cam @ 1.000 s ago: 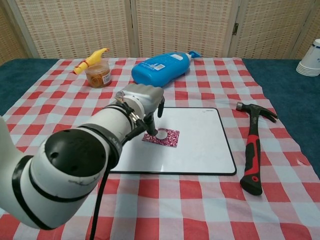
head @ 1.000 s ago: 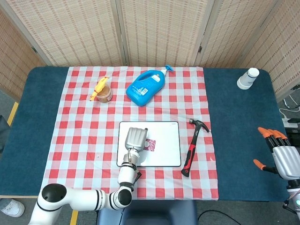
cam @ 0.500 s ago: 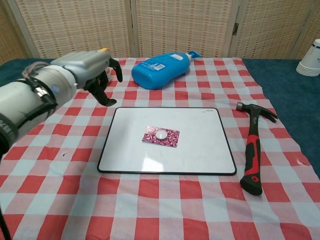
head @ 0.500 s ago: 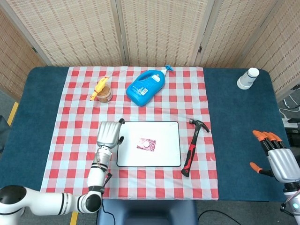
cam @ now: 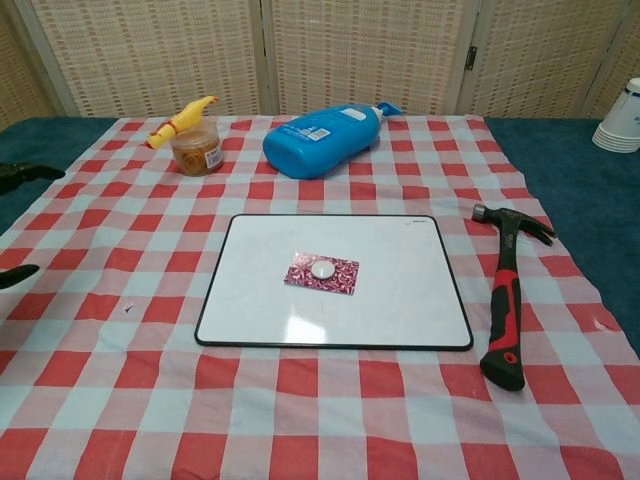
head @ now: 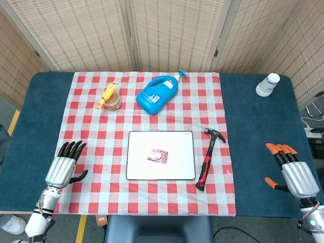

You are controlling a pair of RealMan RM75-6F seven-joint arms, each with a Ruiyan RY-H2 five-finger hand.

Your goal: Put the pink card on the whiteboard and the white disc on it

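Item: whiteboard (head: 177, 167), black-framed, flat on the red-and-white checked cloth (head: 91, 131) near the table's front centre. Item: pink card (cam: 322, 273), lying on the whiteboard a little left of its middle, edges slightly askew to the frame. Item: white disc (cam: 322, 269), resting on top of the pink card, roughly at its centre. Item: my left hand (head: 63, 168), at the front left edge of the cloth, palm down, fingers spread apart and holding nothing; well apart from the whiteboard; in the chest view only dark fingertips (cam: 20, 172) show at the left border. Item: my right hand (head: 291, 171), over the blue table cover (head: 253, 152) at the far right front, orange-tipped fingers apart, nothing in them; well apart from the cloth. Item: hammer (head: 207, 158), red-and-black handle, lying just beside the whiteboard's right edge, head toward the back. Item: blue bottle (head: 157, 94), on its side behind the whiteboard, nozzle pointing back right. Item: small jar (head: 112, 102) with a yellow object on top, left of the bottle. Item: stack of white cups (head: 267, 84), back right corner on the blue cover.
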